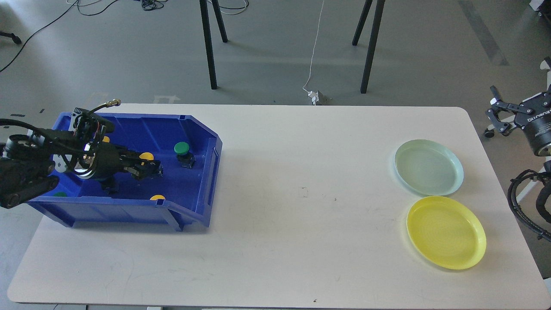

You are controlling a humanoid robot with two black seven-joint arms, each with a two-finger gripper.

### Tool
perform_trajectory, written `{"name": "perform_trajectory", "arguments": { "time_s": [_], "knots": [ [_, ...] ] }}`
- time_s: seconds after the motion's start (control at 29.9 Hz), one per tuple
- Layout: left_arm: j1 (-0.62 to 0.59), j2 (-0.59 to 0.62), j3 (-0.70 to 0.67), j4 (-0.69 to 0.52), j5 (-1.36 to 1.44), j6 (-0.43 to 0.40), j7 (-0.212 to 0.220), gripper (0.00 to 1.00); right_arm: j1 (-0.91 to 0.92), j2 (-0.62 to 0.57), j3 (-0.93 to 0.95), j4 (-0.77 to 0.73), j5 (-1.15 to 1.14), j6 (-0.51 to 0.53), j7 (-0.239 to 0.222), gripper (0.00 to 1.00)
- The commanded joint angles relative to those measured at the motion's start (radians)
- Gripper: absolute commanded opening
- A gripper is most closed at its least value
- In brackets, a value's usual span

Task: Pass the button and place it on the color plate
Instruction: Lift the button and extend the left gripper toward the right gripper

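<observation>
Button: green cap, black base

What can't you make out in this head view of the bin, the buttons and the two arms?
- Left tool: dark, inside the blue bin, so whether it grips the yellow button is unclear.
- Yellow button at the front wall and a green button: mostly hidden by the wall and the left arm.
- Right tool: small at the right edge; its arm is cut off.
</observation>
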Motion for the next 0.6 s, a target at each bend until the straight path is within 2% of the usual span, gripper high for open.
{"name": "perform_trajectory", "arguments": {
  "time_s": [0.0,0.13,0.23,0.37,0.5,0.57],
  "knots": [
    [-0.029,0.213,-0.152,-0.282,0.001,-0.007,0.0,0.02,-0.007,-0.004,0.04,-0.002,0.006,0.0,0.0,0.99],
    [-0.019,0.356,-0.323,-0.537,-0.013,-0.023,0.0,0.02,-0.043,0.001,0.063,0.009,0.006,0.0,0.003,0.99],
    [-0.011,0.354,-0.369,-0.643,-0.124,-0.018,0.0,0.03,-0.08,-0.002,0.062,0.063,0.006,0.0,0.011,0.99],
    [-0.01,0.199,-0.39,-0.697,-0.293,0.0,0.0,0.03,-0.174,-0.009,0.056,0.247,-0.041,0.0,0.011,0.99],
    [0.0,-0.01,-0.41,-0.682,-0.47,0.103,0.0,0.03,-0.259,-0.006,0.065,0.403,-0.223,0.0,0.014,0.99],
    [0.003,-0.097,-0.441,-0.651,-0.537,0.12,0.0,0.03,-0.285,0.001,0.067,0.469,-0.328,0.0,0.014,0.99]
  ]
}}
